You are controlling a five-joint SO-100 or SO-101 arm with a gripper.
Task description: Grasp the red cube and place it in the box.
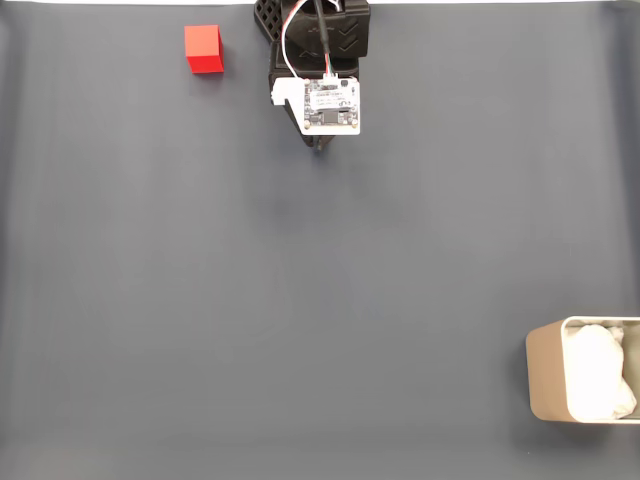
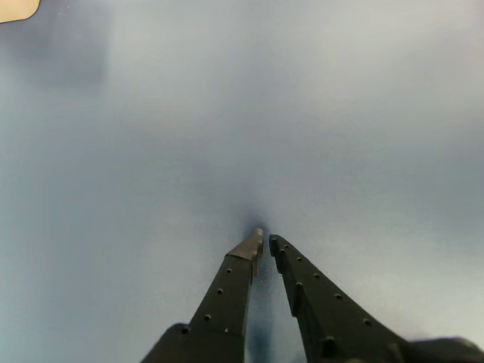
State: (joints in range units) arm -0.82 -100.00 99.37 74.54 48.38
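The small red cube [image 1: 204, 49] sits on the dark grey mat near the top edge of the fixed view, left of the arm. The box [image 1: 546, 372], beige-grey with white lumpy padding inside, stands at the bottom right corner, partly cut off by the frame. My gripper [image 1: 320, 146] hangs below the arm's white circuit board, about a hand's width right of the cube and far from the box. In the wrist view the two black fingers [image 2: 266, 240] nearly meet at their tips with nothing between them, low over bare mat.
The arm's black base [image 1: 310, 30] fills the top centre of the fixed view. A pale corner of the box [image 2: 15, 7] shows at the top left of the wrist view. The grey mat [image 1: 320, 300] stretches flat between cube and box.
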